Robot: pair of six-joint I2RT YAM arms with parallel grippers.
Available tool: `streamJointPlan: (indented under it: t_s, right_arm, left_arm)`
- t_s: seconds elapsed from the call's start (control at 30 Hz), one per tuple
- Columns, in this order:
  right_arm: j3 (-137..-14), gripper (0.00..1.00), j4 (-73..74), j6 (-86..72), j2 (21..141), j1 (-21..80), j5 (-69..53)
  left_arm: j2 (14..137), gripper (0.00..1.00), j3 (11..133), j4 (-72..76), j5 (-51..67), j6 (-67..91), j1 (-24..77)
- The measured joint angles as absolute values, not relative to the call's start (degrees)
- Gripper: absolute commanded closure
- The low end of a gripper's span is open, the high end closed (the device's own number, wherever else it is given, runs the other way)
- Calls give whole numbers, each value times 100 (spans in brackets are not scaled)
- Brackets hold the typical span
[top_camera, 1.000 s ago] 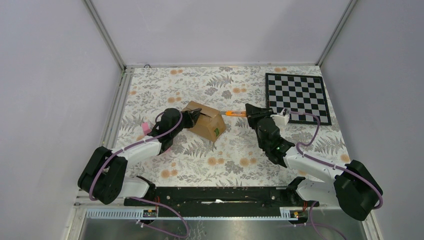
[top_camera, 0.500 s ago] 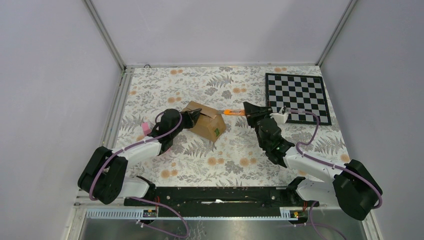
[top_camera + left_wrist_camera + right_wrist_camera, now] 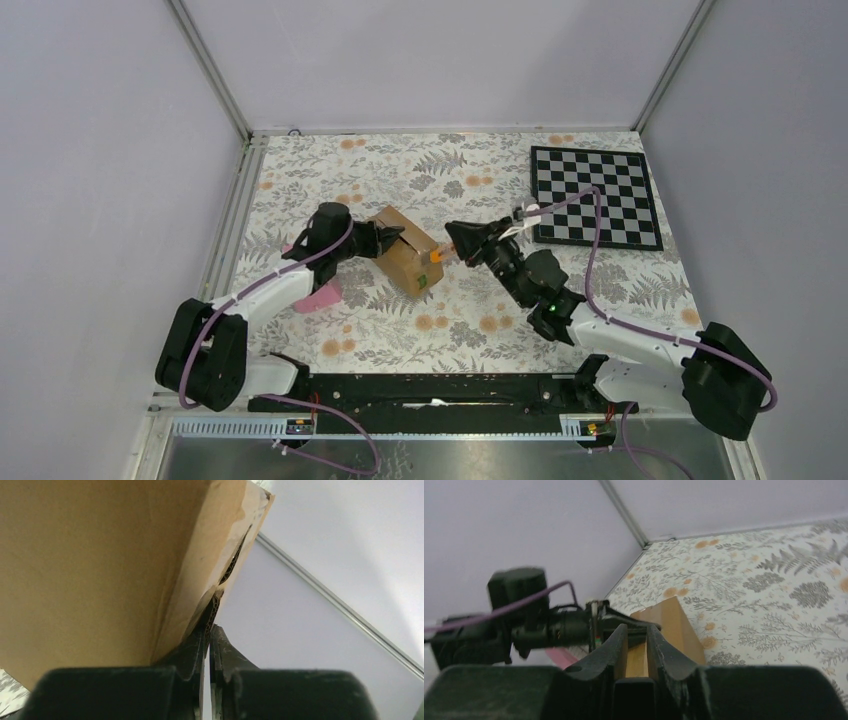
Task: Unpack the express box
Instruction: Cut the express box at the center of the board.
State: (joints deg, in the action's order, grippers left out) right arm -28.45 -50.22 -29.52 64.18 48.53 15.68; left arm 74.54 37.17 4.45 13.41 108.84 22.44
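Left wrist view: my left tool [image 3: 210,630] pinches the express box [image 3: 100,555] by its flap edge. My right tool [image 3: 636,632] is clamped narrowly on the orange cutter [image 3: 636,664].

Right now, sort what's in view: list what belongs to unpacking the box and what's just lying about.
Job in hand:
box, flap pinched by left end effector
cutter, held in right end effector

Lying about:
chessboard
pink wedge

The express box [image 3: 100,555] is matt, corrugated cardboard.
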Motion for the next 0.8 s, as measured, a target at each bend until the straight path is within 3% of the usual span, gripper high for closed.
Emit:
streamJointPlan:
  t_s: [0.37, 0.8]
  right_arm:
    - [-3435, 100, -4709, -346, 6112, 5813, 591]
    - [-4320, 100, -3494, 1385, 6514, 6803, -84]
  left_arm:
    - [7789, 100, 4425, -976, 2689, 9349, 1730]
    - [8250, 100, 4727, -1498, 3763, 8379, 1616]
